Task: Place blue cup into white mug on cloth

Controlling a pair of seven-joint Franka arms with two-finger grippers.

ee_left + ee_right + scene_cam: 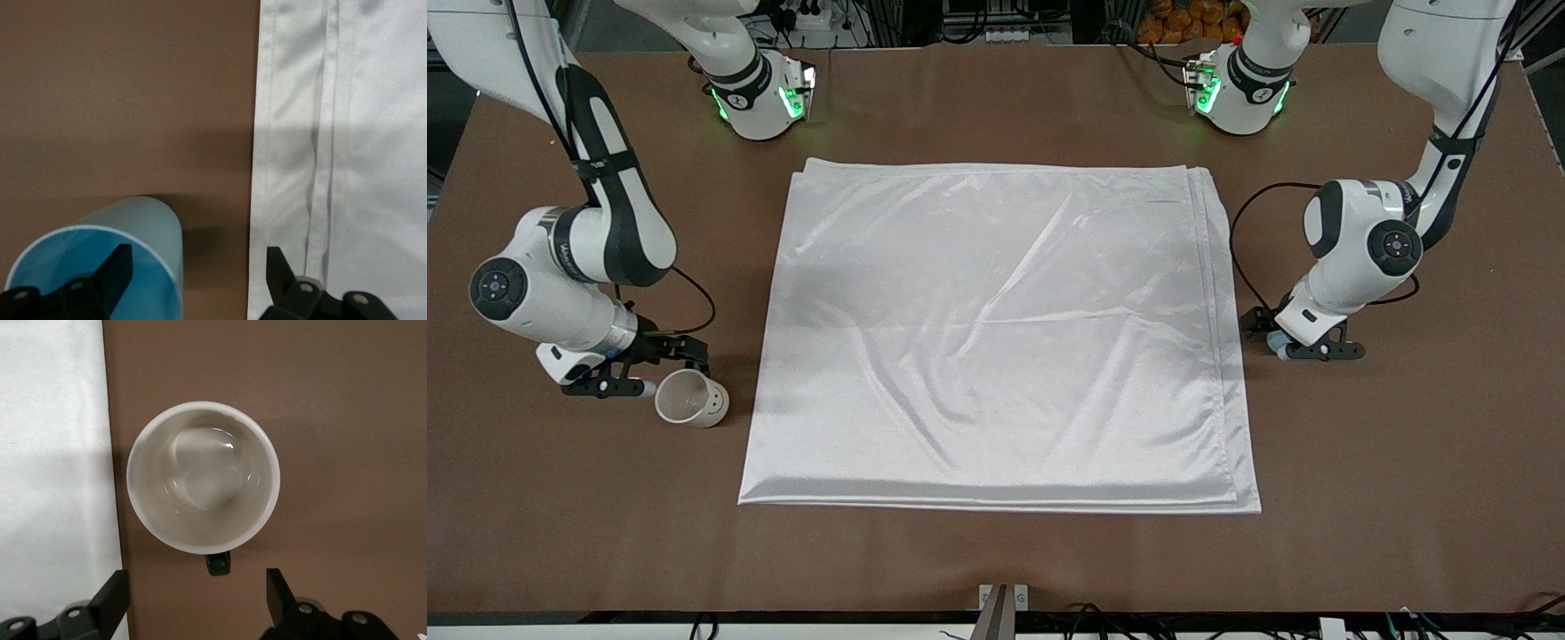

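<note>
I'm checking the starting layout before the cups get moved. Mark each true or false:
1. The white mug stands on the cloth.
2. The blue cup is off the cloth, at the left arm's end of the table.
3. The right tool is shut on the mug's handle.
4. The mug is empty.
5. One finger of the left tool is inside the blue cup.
1. False. The white mug stands on the bare table, beside the cloth.
2. True, for the blue cup.
3. False. The right tool is open above the mug.
4. True.
5. True, for the open left tool.
</note>
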